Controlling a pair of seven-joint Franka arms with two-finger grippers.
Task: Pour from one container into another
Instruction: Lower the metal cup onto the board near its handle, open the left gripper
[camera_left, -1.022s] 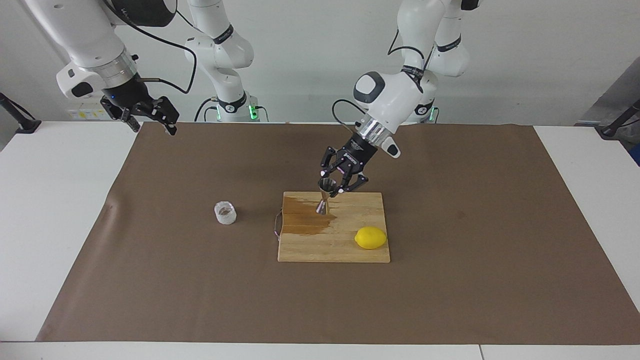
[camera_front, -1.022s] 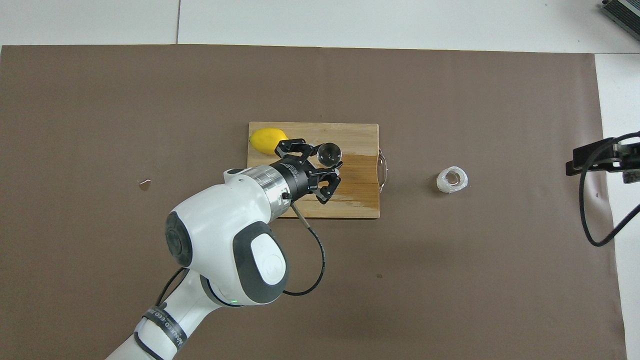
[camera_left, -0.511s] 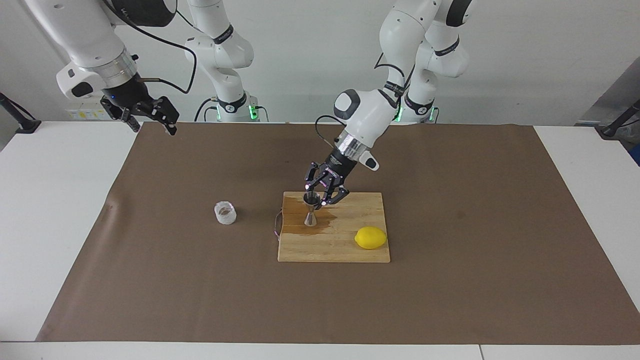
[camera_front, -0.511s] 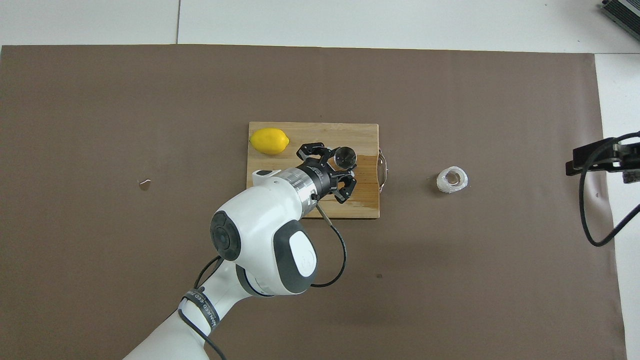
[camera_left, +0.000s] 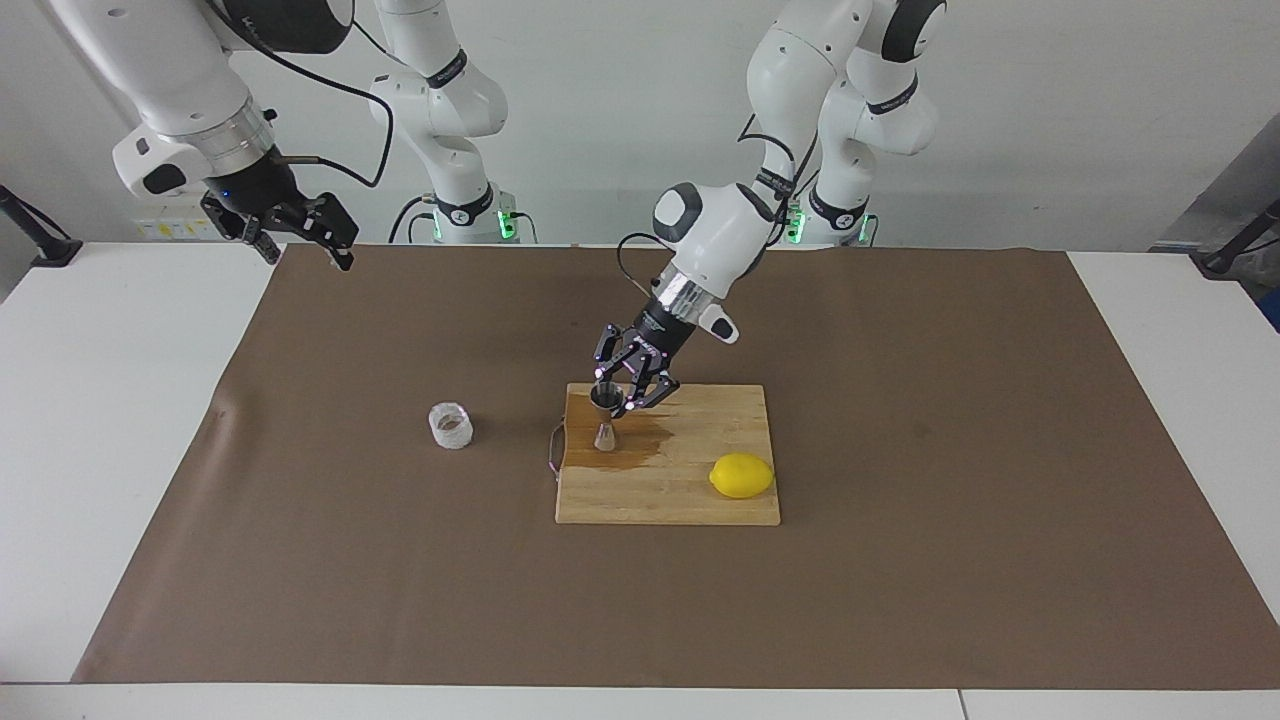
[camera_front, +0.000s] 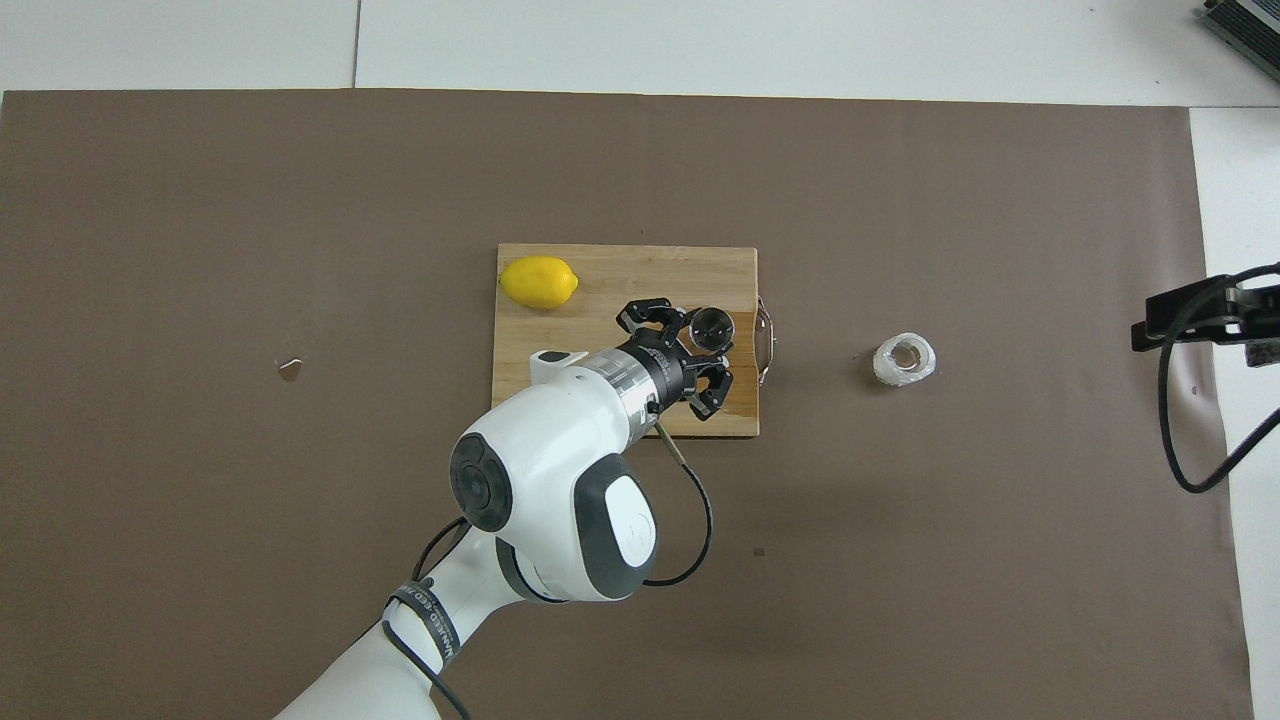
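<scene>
Steel jigger (camera_left: 605, 418) is pinched at its upper cone by the left gripper (camera_left: 622, 392), fingers clamped on the rim, and it has shifted since a second ago: then it hung over the middle of the wooden cutting board (camera_left: 700, 500), now it is over the board's end toward the right arm, close to the metal handle (camera_left: 553, 452), above the dark wet stain (camera_left: 640, 447). Whether its foot touches the board cannot be told. In the overhead view the jigger (camera_front: 712, 327) reads at about 3 o'clock of board centre, mouth facing up, roughly upright. Left arm pose: it comes in from its base, elbow high, wrist angled down and toward the right arm's end, and it has swung further that way than a second ago, the forearm now lower over the mat. Lemon (camera_left: 741, 475) unchanged on the board, at about 10 o'clock of board centre in the overhead view, well apart from the jigger. Clear faceted cup (camera_left: 451, 425) unchanged, upright on the brown mat (camera_left: 900, 560), off the board toward the right arm's end, at 3 o'clock of the jigger in the overhead view, nothing touching it. Right gripper (camera_left: 300, 232) has not moved, waiting with jaws wide and empty over the middle of the mat's side edge at its own end.
</scene>
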